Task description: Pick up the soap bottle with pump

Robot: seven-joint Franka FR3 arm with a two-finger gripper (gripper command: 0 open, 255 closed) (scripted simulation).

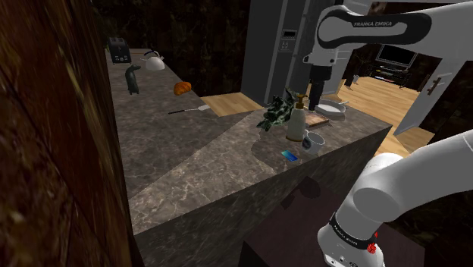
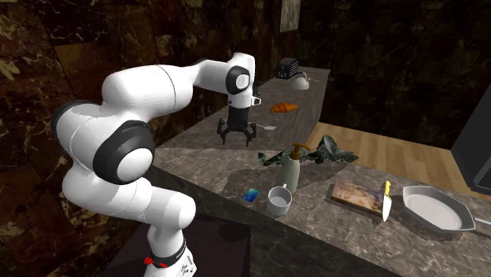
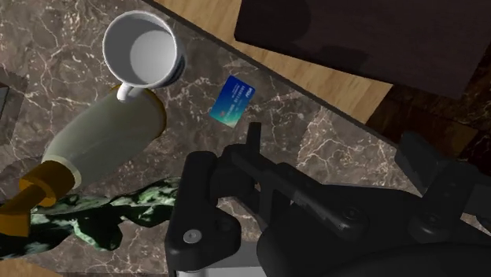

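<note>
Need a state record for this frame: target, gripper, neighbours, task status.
target: soap bottle, upright on the counter, pale body, brown pump
gripper: gripper open, above the counter, apart from the bottle on the second exterior view's left, holding nothing
neighbours: white mug close beside the bottle; blue card flat by the mug; leafy plant beside the bottle
further along: cutting board, knife, grey pan
task status: bottle not yet grasped

Mid-frame in the second exterior view, the soap bottle (image 2: 293, 171) stands on the bench (image 2: 330, 230), mug (image 2: 278, 201) just before it (card (image 2: 250, 195) left of that), plant (image 2: 326, 149) behind.
</note>
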